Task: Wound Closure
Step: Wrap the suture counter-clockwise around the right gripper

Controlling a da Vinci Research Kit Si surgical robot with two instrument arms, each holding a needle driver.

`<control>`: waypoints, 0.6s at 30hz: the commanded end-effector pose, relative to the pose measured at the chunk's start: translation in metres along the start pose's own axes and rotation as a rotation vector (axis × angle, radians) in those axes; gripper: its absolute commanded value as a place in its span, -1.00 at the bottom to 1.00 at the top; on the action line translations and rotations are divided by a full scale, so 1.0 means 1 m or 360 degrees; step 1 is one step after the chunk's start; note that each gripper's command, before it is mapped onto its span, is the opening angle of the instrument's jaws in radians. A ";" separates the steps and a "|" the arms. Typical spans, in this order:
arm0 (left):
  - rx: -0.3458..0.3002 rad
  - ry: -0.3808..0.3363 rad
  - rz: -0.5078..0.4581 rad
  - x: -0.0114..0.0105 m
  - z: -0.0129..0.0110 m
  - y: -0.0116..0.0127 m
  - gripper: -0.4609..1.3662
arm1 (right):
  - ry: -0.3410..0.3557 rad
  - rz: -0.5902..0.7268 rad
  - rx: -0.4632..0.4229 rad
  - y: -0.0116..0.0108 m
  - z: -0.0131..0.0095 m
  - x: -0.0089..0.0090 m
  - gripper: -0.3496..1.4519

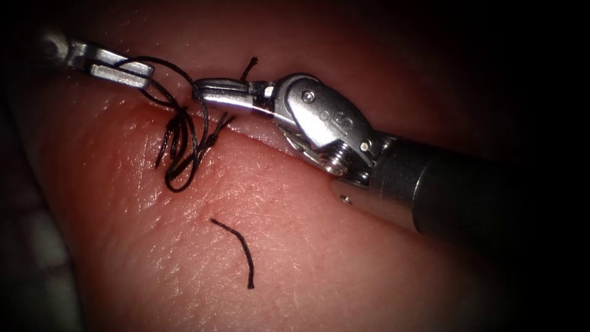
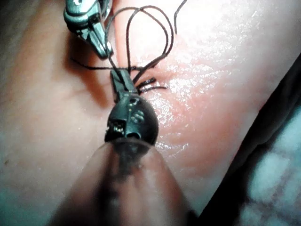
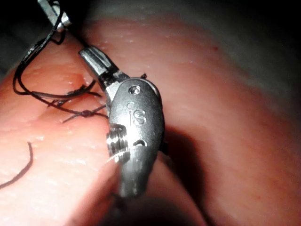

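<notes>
The tissue [image 1: 319,258] carries a cut [image 1: 255,139] that runs from upper left to the right. Dark thread [image 1: 184,132] hangs in loose loops over a knotted stitch [image 1: 214,136] on the cut. My left tool [image 1: 147,75] is at the upper left, left of the cut, shut on the thread, which arcs from its jaws to the stitch. It also appears in the left wrist view [image 2: 116,77] and the right wrist view [image 3: 59,16]. My right tool [image 1: 198,91] lies along the cut with jaws closed. The thread crosses its tip [image 3: 87,54]; no grip on it is visible.
A loose cut piece of thread [image 1: 239,243] lies on the tissue below the cut. A short thread end [image 1: 249,64] sticks up behind the right tool's jaws. The right shaft [image 1: 461,190] crosses the right side. Pale cloth [image 2: 277,169] lies past the tissue's edge.
</notes>
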 end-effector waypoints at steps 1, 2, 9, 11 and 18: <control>-0.0006 0.0002 -0.0010 0.0000 0.0001 0.0000 -0.88 | 0.0003 0.0006 -0.0013 -0.0001 0.0003 0.0002 -1.00; -0.0005 0.0002 -0.0009 0.0000 0.0001 0.0001 -0.88 | 0.0004 0.0007 -0.0013 -0.0002 0.0005 0.0003 -1.00; -0.0002 0.0002 -0.0005 -0.0004 0.0005 0.0001 -0.88 | 0.0012 0.0013 -0.0007 -0.0011 0.0018 0.0009 -1.00; 0.0000 -0.0002 -0.0005 -0.0005 0.0005 0.0000 -0.88 | 0.0013 0.0013 -0.0005 -0.0013 0.0020 0.0010 -1.00; 0.0002 -0.0002 -0.0001 -0.0010 0.0009 0.0000 -0.88 | 0.0013 0.0016 -0.0009 -0.0014 0.0021 0.0013 -1.00</control>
